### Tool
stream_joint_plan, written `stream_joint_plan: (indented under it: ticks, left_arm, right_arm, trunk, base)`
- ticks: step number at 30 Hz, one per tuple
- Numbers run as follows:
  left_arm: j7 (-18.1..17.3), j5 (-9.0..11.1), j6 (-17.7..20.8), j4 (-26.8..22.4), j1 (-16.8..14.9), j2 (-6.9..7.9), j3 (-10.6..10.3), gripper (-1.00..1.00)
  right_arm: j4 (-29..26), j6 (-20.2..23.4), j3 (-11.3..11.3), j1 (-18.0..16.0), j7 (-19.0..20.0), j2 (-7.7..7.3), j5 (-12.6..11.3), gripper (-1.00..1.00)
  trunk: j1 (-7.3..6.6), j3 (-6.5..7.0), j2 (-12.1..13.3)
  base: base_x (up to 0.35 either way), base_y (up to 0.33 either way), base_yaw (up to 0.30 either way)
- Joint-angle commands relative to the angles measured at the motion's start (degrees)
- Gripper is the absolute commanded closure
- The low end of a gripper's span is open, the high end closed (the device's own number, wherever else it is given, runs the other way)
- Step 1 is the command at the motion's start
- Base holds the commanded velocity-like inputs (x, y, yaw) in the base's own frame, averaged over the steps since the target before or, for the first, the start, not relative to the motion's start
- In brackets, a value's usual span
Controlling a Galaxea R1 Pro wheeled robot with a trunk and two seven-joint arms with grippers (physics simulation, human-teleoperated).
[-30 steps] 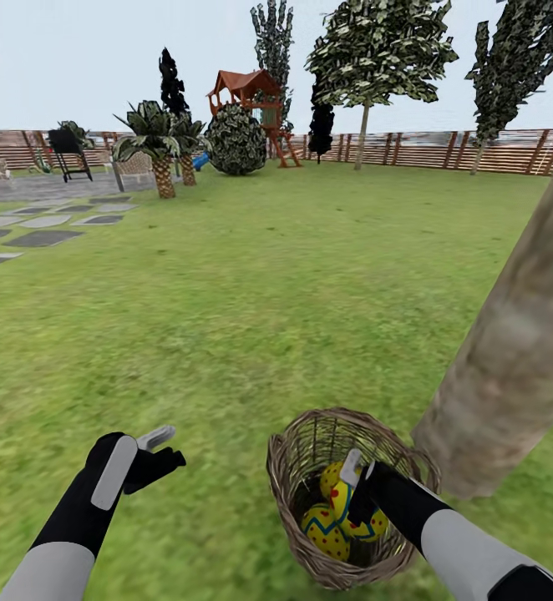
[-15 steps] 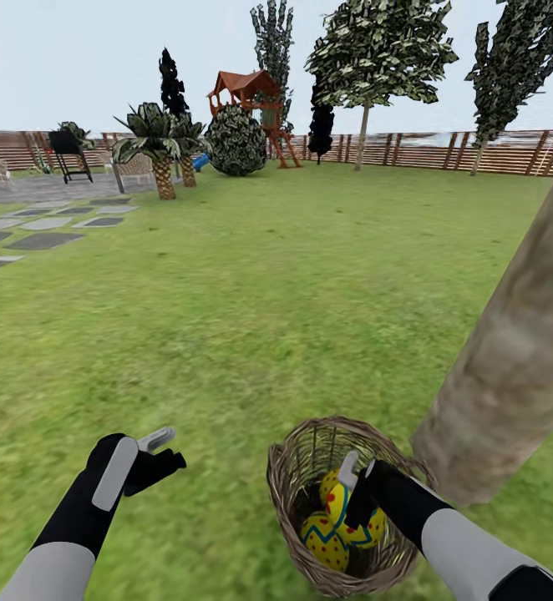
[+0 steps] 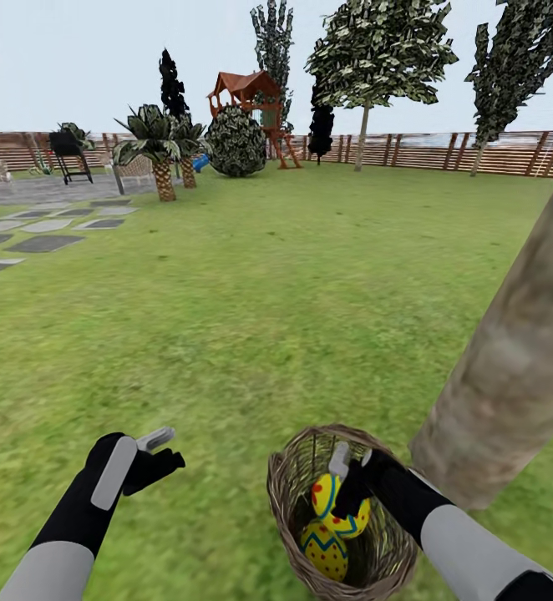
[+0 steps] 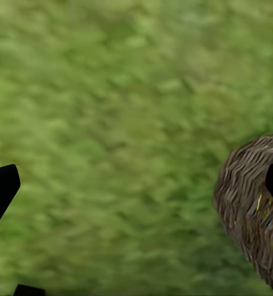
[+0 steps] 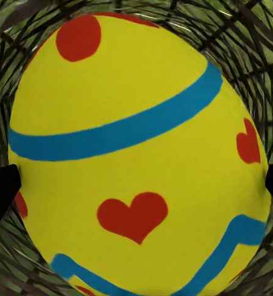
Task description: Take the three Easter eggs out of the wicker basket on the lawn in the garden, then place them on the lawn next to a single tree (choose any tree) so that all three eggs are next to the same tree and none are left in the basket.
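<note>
The wicker basket [image 3: 289,488] stands on the lawn [image 3: 260,300] just left of the thick pale tree trunk [image 3: 510,359]. My right gripper [image 3: 342,482] reaches into it and is shut on a yellow Easter egg [image 3: 327,497] with red hearts and blue bands. In the right wrist view this egg [image 5: 136,111] sits between the two dark fingertips [image 5: 0,191], with wicker behind. Another egg [image 3: 325,549] lies lower in the basket. My left gripper [image 3: 158,451] hovers open over grass, left of the basket [image 4: 254,203].
Grey paving slabs [image 3: 26,238] lie at the far left. Short palms [image 3: 155,146], a round bush [image 3: 236,140] and a play tower [image 3: 247,92] stand by the brown slatted fence [image 3: 443,150]. Thin-trunked trees [image 3: 364,125] grow along the fence. Open grass stretches ahead.
My right gripper has lifted the held egg up from the other eggs inside the basket. The basket has shifted slightly toward me. The left arm has stayed still.
</note>
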Motion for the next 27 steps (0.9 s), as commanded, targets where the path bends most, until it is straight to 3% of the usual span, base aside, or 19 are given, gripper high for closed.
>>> stream_joint_plan:
  ticks: [1,7,27]
  left_arm:
    - [0.5,0.6,0.2,-0.1,0.0,-0.03,0.0,-1.00]
    - [0.5,0.6,0.2,-0.1,0.0,-0.19,0.0,-1.00]
    - [0.6,0.6,0.2,0.0,0.0,-0.22,-0.1,-1.00]
  right_arm:
    - [-0.5,0.3,0.1,0.0,0.4,-0.05,0.5,1.00]
    - [-0.6,0.7,0.1,0.0,0.5,-0.13,0.4,1.00]
    - [-0.7,0.7,0.0,0.0,0.4,-0.22,0.5,1.00]
  trunk:
    - [-0.23,0.13,0.4]
    - [-1.55,1.21,2.8]
    - [-5.94,4.80,10.8]
  base:
    - [0.000,0.000,0.000]
    - [0.000,0.000,0.000]
    - [-0.123,0.000,0.000]
